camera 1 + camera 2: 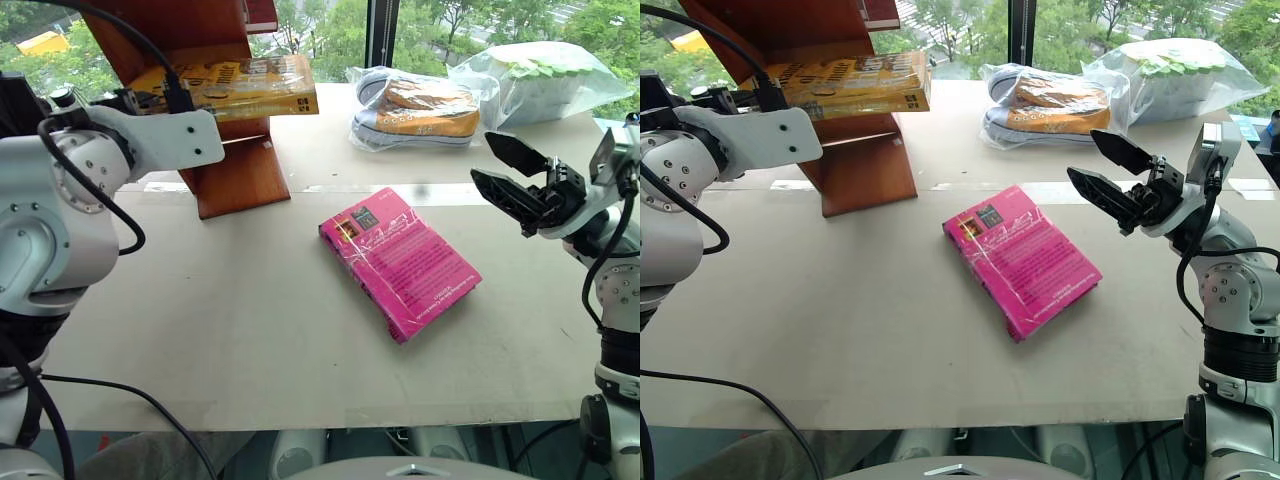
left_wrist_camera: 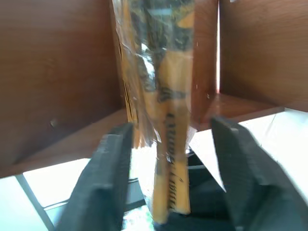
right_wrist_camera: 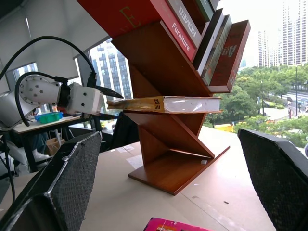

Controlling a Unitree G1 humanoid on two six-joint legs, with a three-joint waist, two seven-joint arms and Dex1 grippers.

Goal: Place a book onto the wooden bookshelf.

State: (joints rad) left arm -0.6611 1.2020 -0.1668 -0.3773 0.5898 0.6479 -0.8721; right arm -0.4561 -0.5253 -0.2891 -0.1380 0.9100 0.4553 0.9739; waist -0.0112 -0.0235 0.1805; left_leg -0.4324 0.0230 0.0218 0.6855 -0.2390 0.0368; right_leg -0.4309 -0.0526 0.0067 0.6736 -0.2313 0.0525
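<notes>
Yellow-orange book (image 1: 235, 85), reddish-brown bookshelf (image 1: 235, 175), magenta-pink book (image 1: 400, 262)

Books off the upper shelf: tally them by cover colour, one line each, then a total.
Yellow-orange: 1, the book lying flat in the wooden bookshelf, between the open fingers of the left gripper
Magenta-pink: 1, the pink book on the table
Total: 2

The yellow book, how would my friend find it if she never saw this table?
Look at the wooden bookshelf at the table's far left corner. The book lies flat on a low shelf there, sticking out sideways, with the left gripper open around its end. It is yellow-orange and thick, unlike the pink book lying on the table.
</notes>
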